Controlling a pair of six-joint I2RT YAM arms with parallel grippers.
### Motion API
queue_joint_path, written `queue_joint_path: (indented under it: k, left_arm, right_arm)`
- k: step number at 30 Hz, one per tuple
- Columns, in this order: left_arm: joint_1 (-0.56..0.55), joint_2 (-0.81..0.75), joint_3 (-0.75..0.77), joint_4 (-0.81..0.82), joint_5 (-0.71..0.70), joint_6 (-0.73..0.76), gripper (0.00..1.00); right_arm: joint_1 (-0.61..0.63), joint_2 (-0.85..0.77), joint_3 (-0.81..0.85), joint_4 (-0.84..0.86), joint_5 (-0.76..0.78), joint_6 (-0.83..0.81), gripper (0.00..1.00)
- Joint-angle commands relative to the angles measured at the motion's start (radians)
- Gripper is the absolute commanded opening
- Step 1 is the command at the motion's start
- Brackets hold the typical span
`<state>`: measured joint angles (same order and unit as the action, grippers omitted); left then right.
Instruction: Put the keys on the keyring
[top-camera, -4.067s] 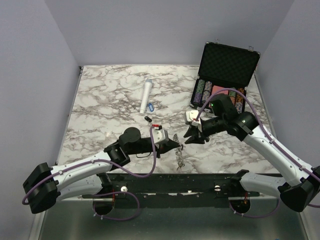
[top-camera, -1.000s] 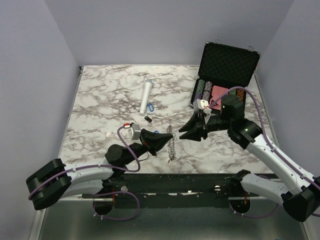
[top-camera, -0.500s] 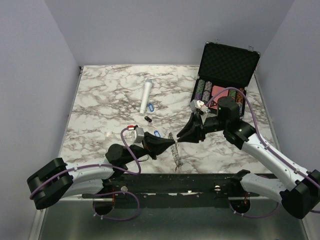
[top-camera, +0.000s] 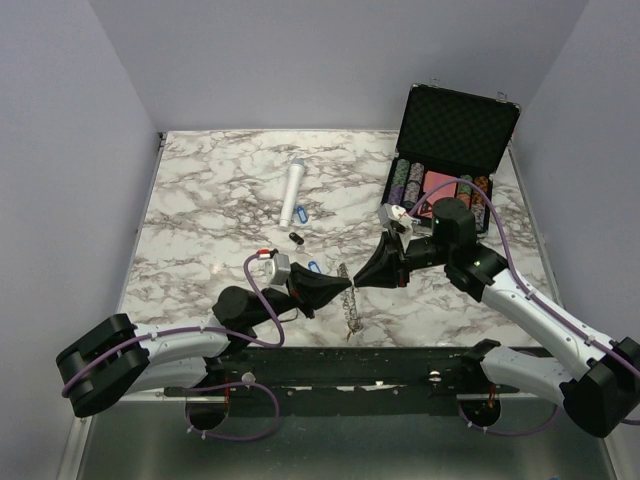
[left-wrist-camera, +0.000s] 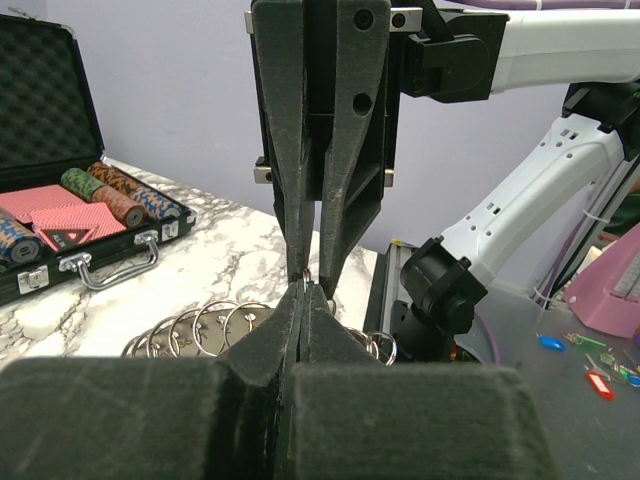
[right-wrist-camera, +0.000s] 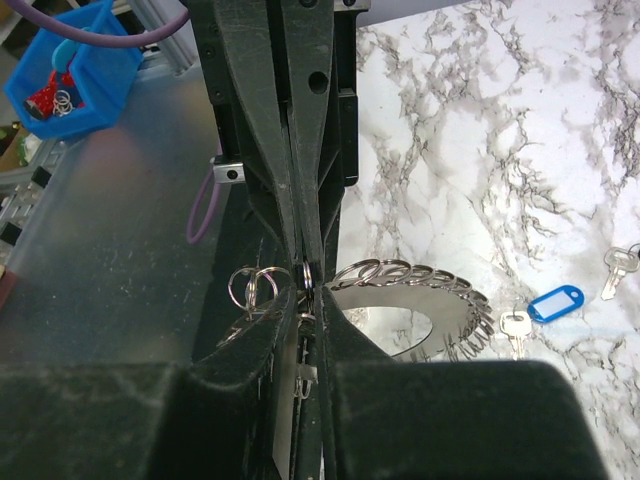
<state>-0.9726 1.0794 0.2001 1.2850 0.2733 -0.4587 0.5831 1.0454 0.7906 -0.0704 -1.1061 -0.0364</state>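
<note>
The keyring (top-camera: 351, 306), a flat grey disc rimmed with small split rings, stands on edge near the table's front. It also shows in the left wrist view (left-wrist-camera: 195, 325) and in the right wrist view (right-wrist-camera: 425, 300). My left gripper (top-camera: 343, 291) is shut on its rim (left-wrist-camera: 303, 292). My right gripper (top-camera: 358, 279) meets it tip to tip from the right, its jaws pinched on one small split ring (right-wrist-camera: 307, 276). A key with a blue tag (top-camera: 313, 267) lies just behind on the table (right-wrist-camera: 555, 303). Another blue-tagged key (top-camera: 301, 213) and a black-tagged one (top-camera: 296, 237) lie farther back.
A white cylinder (top-camera: 292, 192) lies at mid-table. An open black case of poker chips (top-camera: 455, 130) stands at the back right. A loose key (right-wrist-camera: 617, 262) lies near the blue tag. A blue bin (right-wrist-camera: 70, 70) sits off the table.
My right gripper has come left until its tips meet the left gripper's at the keyring. My left gripper has carried the keyring slightly leftward.
</note>
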Motion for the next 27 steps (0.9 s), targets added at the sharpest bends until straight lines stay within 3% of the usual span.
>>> queue_joint_path:
  k: [1, 5, 15, 27]
  left_arm:
    - [0.003, 0.004, 0.027, 0.208, 0.02, -0.015, 0.0]
    - [0.003, 0.011, 0.024, 0.22, 0.015, -0.017, 0.0]
    - [0.005, -0.002, 0.01, 0.231, 0.0, -0.012, 0.0]
    - [0.005, -0.022, 0.002, 0.214, -0.006, -0.009, 0.0]
  right_arm:
    - [0.004, 0.004, -0.024, 0.09, -0.035, 0.068, 0.16]
    - [0.011, 0.008, -0.031, 0.109, -0.035, 0.081, 0.14]
    - [0.012, 0.005, -0.027, 0.017, 0.005, 0.006, 0.24]
    - [0.012, 0.011, -0.028, 0.061, -0.02, 0.033, 0.16]
